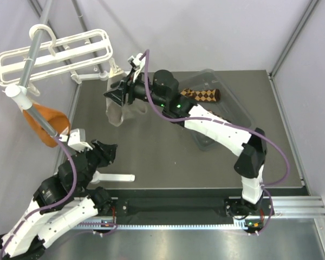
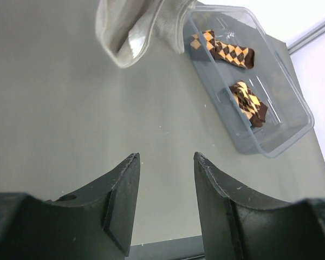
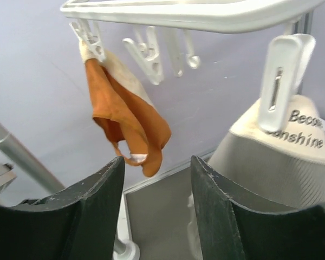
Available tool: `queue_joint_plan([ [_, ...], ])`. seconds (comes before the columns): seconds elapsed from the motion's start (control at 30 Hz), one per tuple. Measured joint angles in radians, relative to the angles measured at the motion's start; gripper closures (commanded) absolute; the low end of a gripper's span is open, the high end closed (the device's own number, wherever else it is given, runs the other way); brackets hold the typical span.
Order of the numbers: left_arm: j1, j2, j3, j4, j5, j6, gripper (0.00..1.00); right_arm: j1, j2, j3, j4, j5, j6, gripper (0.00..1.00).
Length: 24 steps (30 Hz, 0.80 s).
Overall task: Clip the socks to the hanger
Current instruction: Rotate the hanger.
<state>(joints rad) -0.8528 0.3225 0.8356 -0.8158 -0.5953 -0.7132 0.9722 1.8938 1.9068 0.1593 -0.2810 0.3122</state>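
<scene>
Left claw point(image 2: 165, 157): apart, empty, left of the bin point(image 1: 244, 111). Right claw point(image 3: 157, 160): apart, empty, above-left of the bin at the hanger point(image 3: 206, 19). Both socks point(image 2: 222, 50) lie unclipped in the bin beneath the right arm point(image 1: 216, 127); a left-arm reach there risks collision.

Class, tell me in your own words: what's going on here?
The right gripper is open, up by the white hanger beside a clipped grey sock; an orange sock is clipped too. The two argyle socks lie in the clear bin, untouched. The left gripper hangs open and empty over the table.
</scene>
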Motion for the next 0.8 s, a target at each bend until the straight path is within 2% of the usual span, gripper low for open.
queue_joint_plan([
  [0.2, 0.0, 0.023, 0.002, -0.013, 0.015, 0.001, 0.51, -0.01, 0.1, 0.023, 0.064, 0.09, 0.005, 0.64],
  [0.43, 0.0, 0.049, 0.002, -0.024, 0.035, 0.004, 0.52, -0.066, 0.188, 0.047, 0.17, 0.159, 0.023, 0.64],
  [0.63, 0.0, 0.069, 0.002, -0.022, 0.063, 0.005, 0.53, -0.11, 0.357, 0.29, 0.179, 0.148, -0.011, 0.62],
  [0.8, 0.0, 0.1, 0.019, -0.019, 0.098, 0.005, 0.53, -0.112, 0.387, 0.326, 0.187, 0.149, -0.032, 0.61],
])
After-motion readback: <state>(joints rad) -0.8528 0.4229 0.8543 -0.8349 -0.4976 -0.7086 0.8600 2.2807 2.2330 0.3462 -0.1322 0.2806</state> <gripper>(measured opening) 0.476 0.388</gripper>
